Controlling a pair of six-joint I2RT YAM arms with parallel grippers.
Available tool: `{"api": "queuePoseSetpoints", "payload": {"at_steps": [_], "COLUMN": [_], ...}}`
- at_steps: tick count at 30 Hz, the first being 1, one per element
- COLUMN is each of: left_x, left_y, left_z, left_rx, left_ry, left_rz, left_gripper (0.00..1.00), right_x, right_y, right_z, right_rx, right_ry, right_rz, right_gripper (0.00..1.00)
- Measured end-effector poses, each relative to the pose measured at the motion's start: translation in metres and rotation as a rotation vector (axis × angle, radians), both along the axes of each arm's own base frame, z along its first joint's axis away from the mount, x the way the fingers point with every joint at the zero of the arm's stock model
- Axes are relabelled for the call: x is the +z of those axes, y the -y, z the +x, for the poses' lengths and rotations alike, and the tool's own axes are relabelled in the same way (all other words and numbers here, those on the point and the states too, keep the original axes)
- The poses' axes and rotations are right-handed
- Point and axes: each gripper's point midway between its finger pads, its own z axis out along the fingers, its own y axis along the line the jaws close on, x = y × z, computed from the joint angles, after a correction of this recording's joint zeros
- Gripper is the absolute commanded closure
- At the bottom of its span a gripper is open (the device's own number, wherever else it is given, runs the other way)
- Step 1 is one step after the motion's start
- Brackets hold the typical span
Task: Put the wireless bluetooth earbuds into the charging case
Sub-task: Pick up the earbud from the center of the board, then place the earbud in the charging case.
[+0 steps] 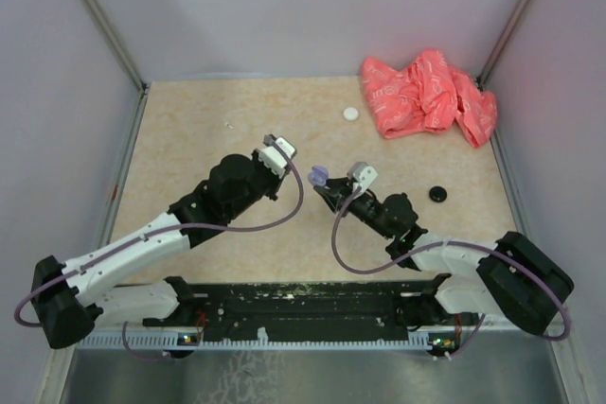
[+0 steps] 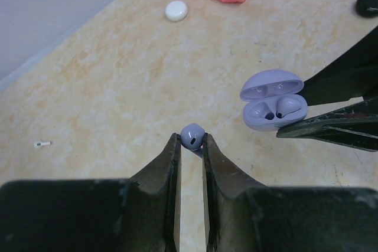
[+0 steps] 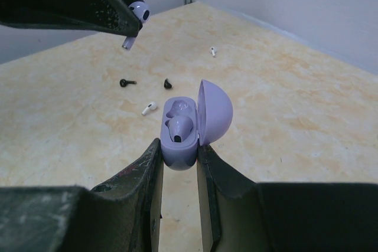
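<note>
My left gripper (image 2: 192, 141) is shut on a pale purple earbud (image 2: 192, 136), pinched at its fingertips above the table. The earbud also shows in the right wrist view (image 3: 140, 11), its stem hanging down. My right gripper (image 3: 179, 151) is shut on the open lavender charging case (image 3: 183, 140), lid up to the right. One purple earbud (image 3: 179, 129) sits in the near slot; the far slot is empty. The case (image 2: 274, 100) lies right of the held earbud, a short gap apart. In the top view the case (image 1: 318, 175) sits between the left gripper (image 1: 305, 171) and right gripper (image 1: 324, 184).
Two black earbuds (image 3: 126, 82) (image 3: 168, 83) and two white ones (image 3: 148, 108) (image 3: 212, 51) lie loose on the table. A white round case (image 1: 351, 113) and a black one (image 1: 437, 193) lie apart. A crumpled pink bag (image 1: 431, 94) fills the back right corner.
</note>
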Motion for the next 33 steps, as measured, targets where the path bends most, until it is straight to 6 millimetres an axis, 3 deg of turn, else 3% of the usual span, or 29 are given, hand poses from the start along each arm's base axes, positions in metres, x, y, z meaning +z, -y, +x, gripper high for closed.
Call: {"api": "queuePoseSetpoints", "payload": {"at_steps": [5,11,22,33], "left_x": [0.010,0.009,0.049,0.047], "left_y": [0.010,0.016,0.036,0.046], "left_z": [-0.010,-0.016,-0.027,-0.041], "left_rx": [-0.071,-0.140,-0.261,-0.356], "left_ry": [0.121,0.228,0.370,0.388], "left_rz": [-0.018,-0.042,-0.143,-0.170], "left_gripper": [0.92,0.90,0.90,0.90], "right_x": [0.017,0.026,0.038,0.046], "right_y": [-0.001,-0.004,-0.010,-0.012], "right_z": [0.002,-0.005,-0.017,-0.023], "right_rx": [-0.003,0.032,0.108,0.137], "right_ry": [0.025,0.041,0.066,0.061], "right_rz": [0.052,0.078,0.106,0.149], "right_gripper": [1.00,1.00,1.00,1.00]}}
